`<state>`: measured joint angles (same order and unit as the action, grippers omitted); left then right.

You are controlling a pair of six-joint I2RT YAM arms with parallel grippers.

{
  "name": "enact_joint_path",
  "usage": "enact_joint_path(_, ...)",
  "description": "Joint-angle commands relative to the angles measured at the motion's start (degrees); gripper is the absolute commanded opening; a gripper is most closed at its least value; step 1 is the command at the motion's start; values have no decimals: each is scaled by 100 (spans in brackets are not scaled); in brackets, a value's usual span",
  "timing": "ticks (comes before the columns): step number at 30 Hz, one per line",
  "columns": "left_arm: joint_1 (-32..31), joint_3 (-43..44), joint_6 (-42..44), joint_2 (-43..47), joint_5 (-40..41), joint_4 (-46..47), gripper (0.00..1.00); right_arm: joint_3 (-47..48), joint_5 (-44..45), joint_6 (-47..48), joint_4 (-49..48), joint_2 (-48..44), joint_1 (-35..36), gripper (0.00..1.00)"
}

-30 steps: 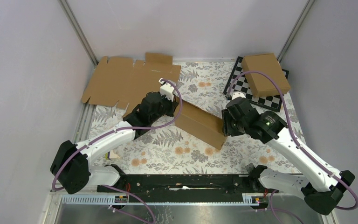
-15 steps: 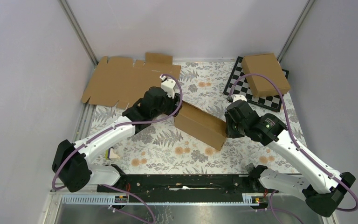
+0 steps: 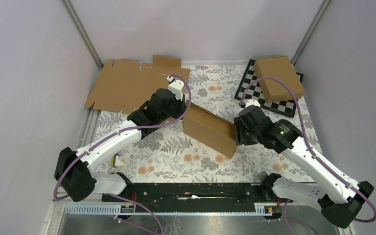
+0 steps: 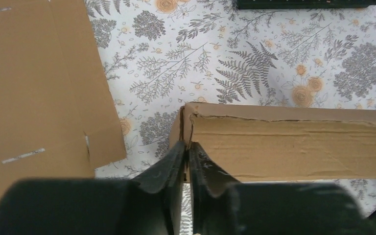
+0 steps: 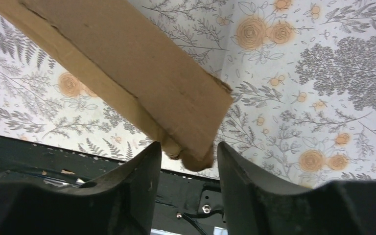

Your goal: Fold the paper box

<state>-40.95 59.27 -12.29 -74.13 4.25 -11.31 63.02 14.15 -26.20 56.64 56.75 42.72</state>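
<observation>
On the floral cloth [image 3: 166, 156], the paper box [image 3: 209, 128] lies diagonally at centre. Nearer me, right gripper [image 5: 188, 149] stands half open astride its end corner, unclamped. Farther off, left gripper [image 4: 186, 147] is nearly closed at the opposite corner seam; I cannot confirm a pinch. I recommend steadying one end before pressing walls square.

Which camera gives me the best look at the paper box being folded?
The top external view: the whole paper box shows there, lying diagonally. The left wrist view shows only one long side and a corner at the left gripper. The right wrist view shows just one end corner inside the right gripper.
</observation>
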Motion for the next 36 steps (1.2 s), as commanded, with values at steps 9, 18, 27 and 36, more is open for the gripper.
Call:
enact_joint_path(9,-27,175,104,32,367,44,0,551,741,-580,355,-325,9,47)
enact_joint_path(18,-22,-51,73,144,279,200,0,324,628,-795,294,-391,13,2)
enact_joint_path(27,-51,-858,-70,527,151,716,0,-31,303,-878,192,-432,15,2)
enact_joint_path(36,-133,-1313,-256,499,120,1021,0,-567,52,-976,-176,-518,12,24)
